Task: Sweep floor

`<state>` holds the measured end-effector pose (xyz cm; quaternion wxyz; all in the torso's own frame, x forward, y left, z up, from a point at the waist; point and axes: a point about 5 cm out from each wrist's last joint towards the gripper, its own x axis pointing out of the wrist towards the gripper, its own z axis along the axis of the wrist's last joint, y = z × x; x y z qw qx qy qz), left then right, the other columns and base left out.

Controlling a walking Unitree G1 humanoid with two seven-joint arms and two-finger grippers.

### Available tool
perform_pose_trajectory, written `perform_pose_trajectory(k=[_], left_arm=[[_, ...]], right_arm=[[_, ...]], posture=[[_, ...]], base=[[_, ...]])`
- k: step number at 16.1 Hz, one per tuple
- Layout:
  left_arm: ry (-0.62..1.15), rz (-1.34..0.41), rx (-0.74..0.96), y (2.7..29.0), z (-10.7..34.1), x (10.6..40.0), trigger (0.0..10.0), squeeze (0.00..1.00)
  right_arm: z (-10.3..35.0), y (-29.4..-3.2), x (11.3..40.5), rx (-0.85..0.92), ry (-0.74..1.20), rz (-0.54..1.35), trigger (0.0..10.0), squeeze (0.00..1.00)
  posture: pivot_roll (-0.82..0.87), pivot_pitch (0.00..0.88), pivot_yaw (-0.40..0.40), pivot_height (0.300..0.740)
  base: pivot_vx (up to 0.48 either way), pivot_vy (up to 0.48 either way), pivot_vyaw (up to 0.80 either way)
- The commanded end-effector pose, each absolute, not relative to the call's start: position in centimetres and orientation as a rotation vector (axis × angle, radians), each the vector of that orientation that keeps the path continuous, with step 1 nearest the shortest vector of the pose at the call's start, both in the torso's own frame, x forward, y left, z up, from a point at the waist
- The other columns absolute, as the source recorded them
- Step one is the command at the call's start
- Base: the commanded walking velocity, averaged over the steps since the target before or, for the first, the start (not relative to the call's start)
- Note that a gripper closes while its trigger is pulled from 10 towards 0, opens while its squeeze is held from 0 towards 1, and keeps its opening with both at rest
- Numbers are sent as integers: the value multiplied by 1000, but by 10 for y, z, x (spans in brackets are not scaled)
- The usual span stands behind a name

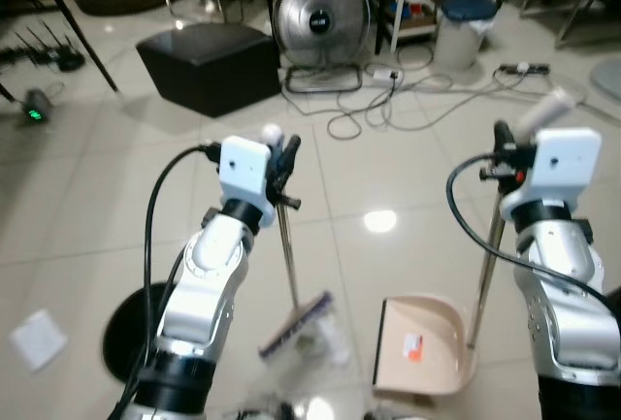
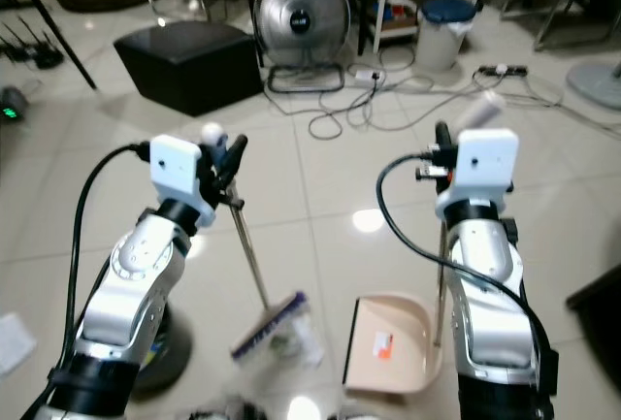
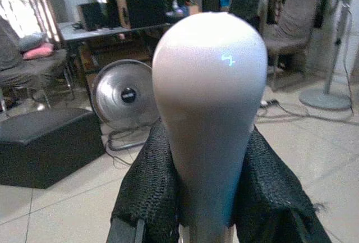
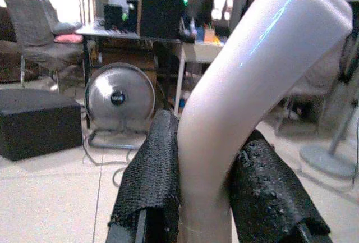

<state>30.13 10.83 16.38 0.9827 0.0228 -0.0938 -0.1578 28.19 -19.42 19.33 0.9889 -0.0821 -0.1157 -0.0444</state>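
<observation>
The left gripper (image 1: 284,163) is clamped round the pale knob at the top of the broom (image 1: 289,255). Its metal stick runs down and slightly toward the robot from the fingers, ending in purple bristles on the tiled floor (image 1: 408,177). The right gripper (image 2: 443,148) is squeezed on the dustpan handle (image 4: 247,80), which stands nearly upright; the beige dustpan (image 1: 419,342) sits flat below it, just beside the bristles, mouth facing them.
</observation>
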Motion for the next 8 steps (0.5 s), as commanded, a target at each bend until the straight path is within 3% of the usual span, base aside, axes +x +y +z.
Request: perform_pose_trajectory(k=[1, 8], left_arm=[[-207, -232, 87, 125, 167, 303, 10000, 0], [-214, -144, 119, 125, 160, 311, 10000, 0]], right_arm=[[195, -180, 285, -150, -266, -23, 10000, 0], [182, -188, 296, -202, -307, 9, 10000, 0]], posture=[[-64, 123, 66, 740], [-17, 205, 76, 740]], base=[[0, 0, 0], [0, 0, 0]])
